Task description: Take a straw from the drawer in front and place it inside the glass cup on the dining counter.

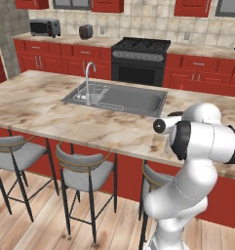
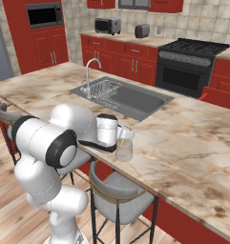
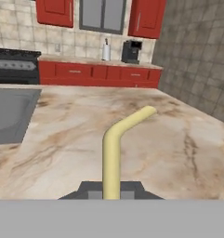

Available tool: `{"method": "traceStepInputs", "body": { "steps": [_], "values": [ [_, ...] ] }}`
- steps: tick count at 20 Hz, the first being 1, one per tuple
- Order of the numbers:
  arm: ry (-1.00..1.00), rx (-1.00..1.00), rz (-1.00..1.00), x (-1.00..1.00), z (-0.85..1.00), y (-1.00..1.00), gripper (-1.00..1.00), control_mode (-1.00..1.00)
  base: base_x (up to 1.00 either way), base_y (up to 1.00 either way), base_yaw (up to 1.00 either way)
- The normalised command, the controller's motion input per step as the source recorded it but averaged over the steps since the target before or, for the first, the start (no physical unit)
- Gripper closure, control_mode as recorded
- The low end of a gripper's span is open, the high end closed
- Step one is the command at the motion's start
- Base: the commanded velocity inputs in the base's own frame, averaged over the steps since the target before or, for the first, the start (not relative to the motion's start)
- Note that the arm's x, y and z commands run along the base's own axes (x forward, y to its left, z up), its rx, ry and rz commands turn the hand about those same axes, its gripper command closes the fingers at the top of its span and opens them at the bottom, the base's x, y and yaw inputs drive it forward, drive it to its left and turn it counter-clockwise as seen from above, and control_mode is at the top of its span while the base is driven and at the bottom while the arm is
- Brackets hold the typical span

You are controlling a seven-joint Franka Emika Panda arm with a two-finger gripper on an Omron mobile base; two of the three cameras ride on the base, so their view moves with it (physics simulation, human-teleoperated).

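Note:
My gripper (image 2: pixel 118 137) lies level over the near edge of the dining counter (image 2: pixel 193 143), shut on the straw (image 2: pixel 126 131). The glass cup (image 2: pixel 125 151) stands upright right against the fingers, and the straw's lower part is at its mouth; how deep it reaches I cannot tell. In the hand view the pale yellow straw (image 3: pixel 112 158) rises from between my fingertips (image 3: pixel 111 189) and bends to the right over the marble counter (image 3: pixel 178 148). A red drawer (image 2: pixel 220 96) juts open from the far cabinets beside the stove. In the left base view my arm hides the cup.
A steel sink (image 2: pixel 135 100) with a faucet (image 2: pixel 90 71) and a wire rack sits in the counter to the left of the cup. Grey stools (image 1: pixel 85 173) stand under the near edge. The black stove (image 1: pixel 138 58) is against the back wall.

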Motion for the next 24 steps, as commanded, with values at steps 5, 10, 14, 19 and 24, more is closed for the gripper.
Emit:
{"method": "traceStepInputs", "body": {
  "steps": [5, 10, 14, 19, 24],
  "values": [
    [-0.07, 0.0, 0.0, 0.0, 0.0, 0.0, 1.0, -1.0, 0.0, 0.0, 0.0],
    [-0.04, 0.0, 0.0, 0.0, 0.1, -0.01, -1.0, -1.0, 0.0, 0.0, 0.0],
    [0.0, 0.0, 0.0, 0.0, 0.29, -0.02, -1.0, -1.0, 0.0, 0.0, 0.0],
    [0.02, 0.0, 0.0, -0.03, 0.29, -0.06, -1.0, -1.0, 0.0, 0.0, 0.0],
    [0.18, 0.01, 0.0, -0.12, 0.12, -0.02, -1.0, -1.0, 0.0, 0.0, 0.0]
  ]
}}
